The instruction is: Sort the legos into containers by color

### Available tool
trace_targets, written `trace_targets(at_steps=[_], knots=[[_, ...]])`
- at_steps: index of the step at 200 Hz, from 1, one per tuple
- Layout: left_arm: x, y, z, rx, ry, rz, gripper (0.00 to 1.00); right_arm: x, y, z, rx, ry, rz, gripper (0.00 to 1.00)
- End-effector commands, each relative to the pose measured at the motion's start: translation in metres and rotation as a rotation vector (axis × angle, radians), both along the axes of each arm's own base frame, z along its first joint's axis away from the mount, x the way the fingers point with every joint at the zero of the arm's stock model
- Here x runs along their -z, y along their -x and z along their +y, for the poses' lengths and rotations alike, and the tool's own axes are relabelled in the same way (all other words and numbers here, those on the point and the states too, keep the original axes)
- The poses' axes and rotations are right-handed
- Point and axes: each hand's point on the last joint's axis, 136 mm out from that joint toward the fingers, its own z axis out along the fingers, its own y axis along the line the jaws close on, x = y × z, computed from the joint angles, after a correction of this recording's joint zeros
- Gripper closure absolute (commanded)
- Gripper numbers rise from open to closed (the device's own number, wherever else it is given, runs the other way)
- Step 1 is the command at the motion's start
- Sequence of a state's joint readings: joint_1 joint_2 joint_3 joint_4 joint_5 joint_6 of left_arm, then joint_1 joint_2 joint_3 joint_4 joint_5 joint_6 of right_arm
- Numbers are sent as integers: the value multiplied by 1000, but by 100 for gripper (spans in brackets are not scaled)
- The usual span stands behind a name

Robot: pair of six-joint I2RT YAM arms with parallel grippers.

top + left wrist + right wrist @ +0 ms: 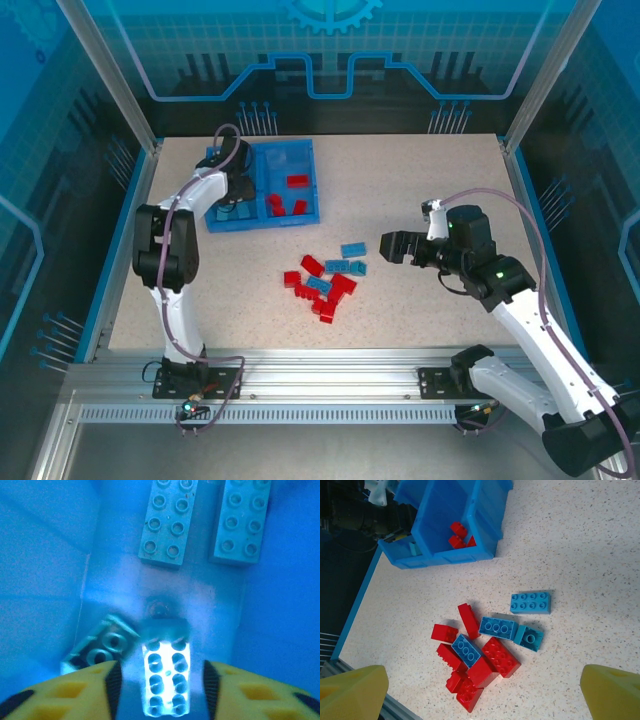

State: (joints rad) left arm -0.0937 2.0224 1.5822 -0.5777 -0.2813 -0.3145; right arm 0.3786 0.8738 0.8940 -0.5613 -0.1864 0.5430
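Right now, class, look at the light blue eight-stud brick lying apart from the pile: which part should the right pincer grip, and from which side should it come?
Grip the light blue brick across its two long side walls, coming straight down from above. It lies flat, studs up, with bare table along both long sides, so the open right pincer should probably fit.

The legos [500,656] are hard moulded plastic in red and light blue, smooth with a mild sheen on the studs. The tray [445,559] is smooth blue plastic, and in the left wrist view its floor is glossy enough to give blurred reflections. The counter [420,200] is a pale, speckled, matt laminate edged by a ribbed rail [330,385] of bare brushed metal; the right arm [540,330] has smooth white plastic shells, and the fingers [350,692] of the right hand [482,690] look like matt yellow plastic.
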Motion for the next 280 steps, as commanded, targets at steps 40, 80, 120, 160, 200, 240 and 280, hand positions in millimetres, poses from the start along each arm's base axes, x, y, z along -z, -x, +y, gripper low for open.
trace_targets(at_steps=[40,80,120,160,200,240,280], knots=[[-85,6,-6,23,62,-168,44,3,-7,3,13,27,27,0],[-180,59,-64,261,253,-419,48,37,-18,13,5,113,151,0],[-221,158,-142,800,176,-584,46,69,-23,66,-166,292,209,4],[-197,247,-171,1263,113,-764,33,106,-32,137,-450,500,137,6],[-152,299,-168,1533,2,-748,21,148,-61,169,-598,633,170,17],[-124,312,-168,1621,10,-677,6,179,-74,195,-684,641,228,28],[-118,308,-169,1626,-6,-688,1,205,-75,196,-696,658,283,41]])
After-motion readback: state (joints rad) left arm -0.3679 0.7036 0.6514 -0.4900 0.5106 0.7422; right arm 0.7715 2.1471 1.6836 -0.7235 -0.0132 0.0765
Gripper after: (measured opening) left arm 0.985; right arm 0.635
